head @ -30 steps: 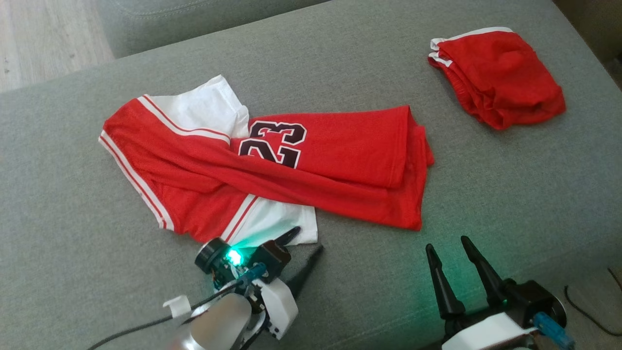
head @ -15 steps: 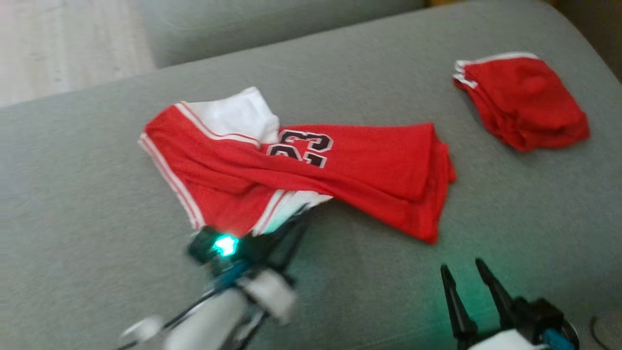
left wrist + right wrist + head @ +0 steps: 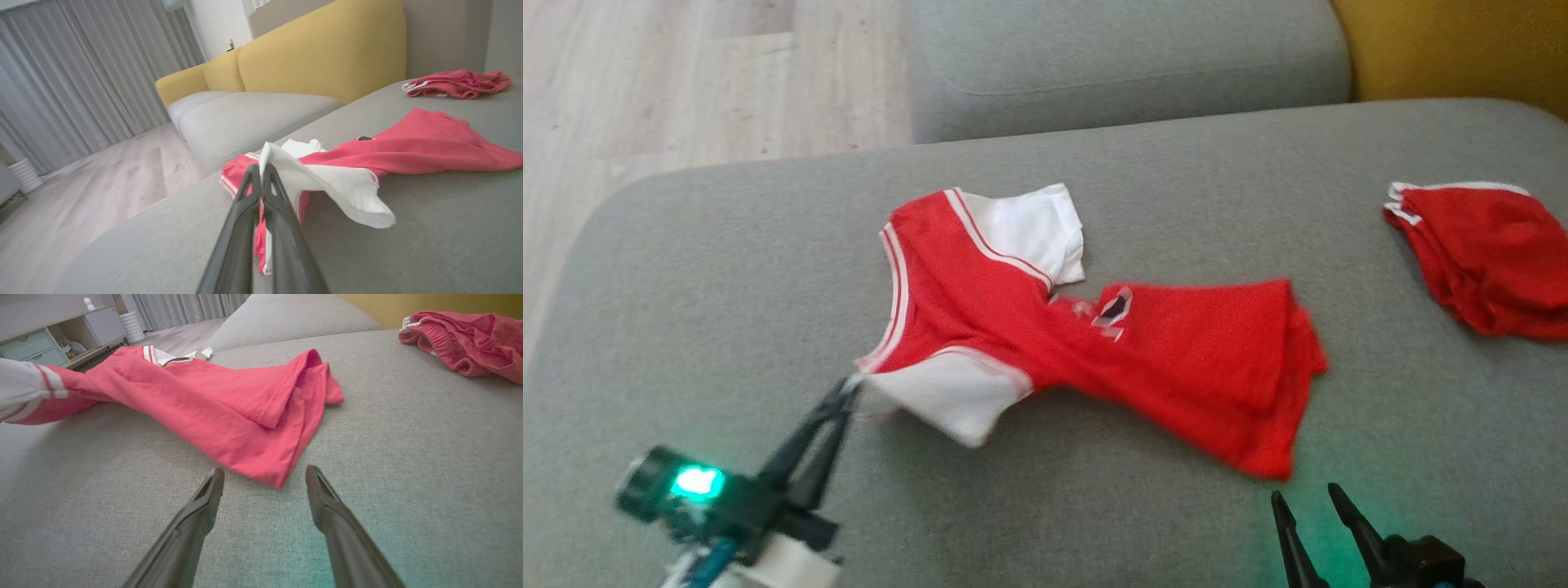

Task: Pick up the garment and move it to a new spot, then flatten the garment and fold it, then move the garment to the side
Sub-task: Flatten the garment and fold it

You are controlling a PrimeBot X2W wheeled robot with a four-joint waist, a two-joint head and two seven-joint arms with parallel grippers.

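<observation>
Red jersey [image 3: 1192, 351] lies lengthwise left-right, hem rightward.

Bare grey cushion [image 3: 686, 269] is lying open across the left and lower middle of the head view, giving a gripper room to pass. The red jersey [image 3: 1201, 359] is sprawling across the centre and the folded red shorts [image 3: 1486, 261] are blocking the right edge, with a grey strip running between them.

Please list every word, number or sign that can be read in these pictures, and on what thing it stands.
No text can be read.
Red and white sports shirt: a dark, white-edged print, folded in and blurred, not readable.
Folded red garment with white trim: no print visible.
</observation>
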